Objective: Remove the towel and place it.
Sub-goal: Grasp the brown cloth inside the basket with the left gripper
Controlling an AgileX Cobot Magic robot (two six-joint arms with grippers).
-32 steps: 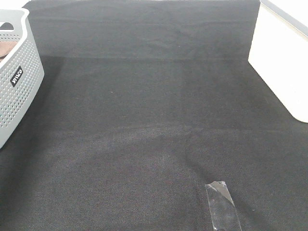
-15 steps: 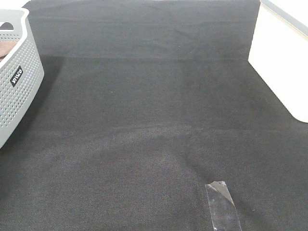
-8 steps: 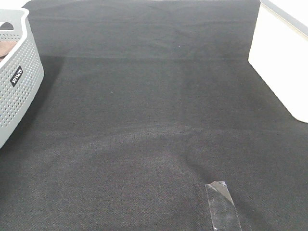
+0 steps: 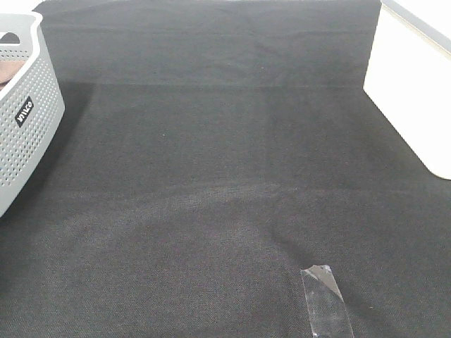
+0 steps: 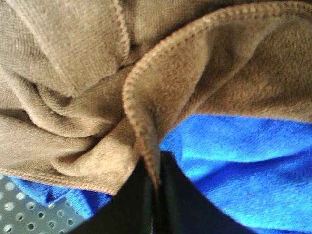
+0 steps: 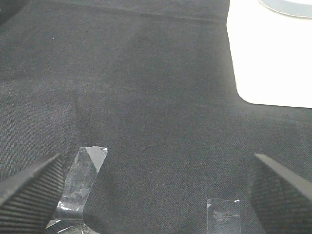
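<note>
Left gripper (image 5: 155, 171) is clamped on a stitched fold of the brown towel (image 5: 73, 97) right at its fingertips, with a blue cloth (image 5: 243, 161) just beneath. Best to lift straight and slowly, so the blue cloth is not dragged along.

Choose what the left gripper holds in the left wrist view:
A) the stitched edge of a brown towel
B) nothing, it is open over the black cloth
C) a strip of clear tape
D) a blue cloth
A: the left gripper has its two dark fingers closed on a stitched fold of the brown towel, while the blue cloth lies under the towel and is not between the fingers.
</note>
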